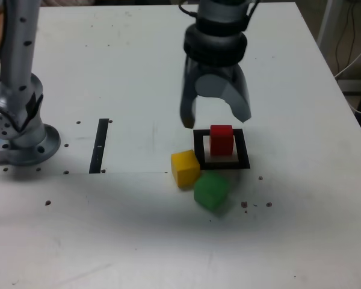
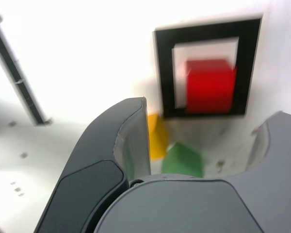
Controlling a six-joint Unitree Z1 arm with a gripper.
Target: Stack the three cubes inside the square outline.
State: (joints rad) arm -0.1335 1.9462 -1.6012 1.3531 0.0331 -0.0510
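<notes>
the tool (image 1: 215, 118) hangs above the white counter (image 1: 138, 241), its two dark fingers (image 1: 188, 108) spread wide apart w/ nothing between them; empty grip, tips clear of the counter and just above the far side of the square outline (image 1: 222, 150); in the wrist view the tool (image 2: 199, 141) shows the same wide gap, w/ the cubes visible through it.

red cube (image 1: 221, 140) sits inside the square outline, upright, on the white inner patch; in the wrist view the red cube (image 2: 209, 86) lies within the black border (image 2: 164, 73), a strip of white showing beside it; that view is a bit blurred.

yellow cube (image 1: 185, 168) rests on the counter just outside the outline's near corner on the exterior view's left; close to the border, can't tell if touching. green cube (image 1: 211, 191) is nearer the camera, just beside the yellow one, turned at an angle, outside the outline. wrist view shows yellow (image 2: 157, 138) partly hidden behind one finger, green (image 2: 183, 160) next to it.

a narrow black strip (image 1: 100, 146) lies on the counter well apart toward the exterior view's left; the arm's grey base (image 1: 21, 132) stands beyond that; small dark specks dot the counter.
</notes>
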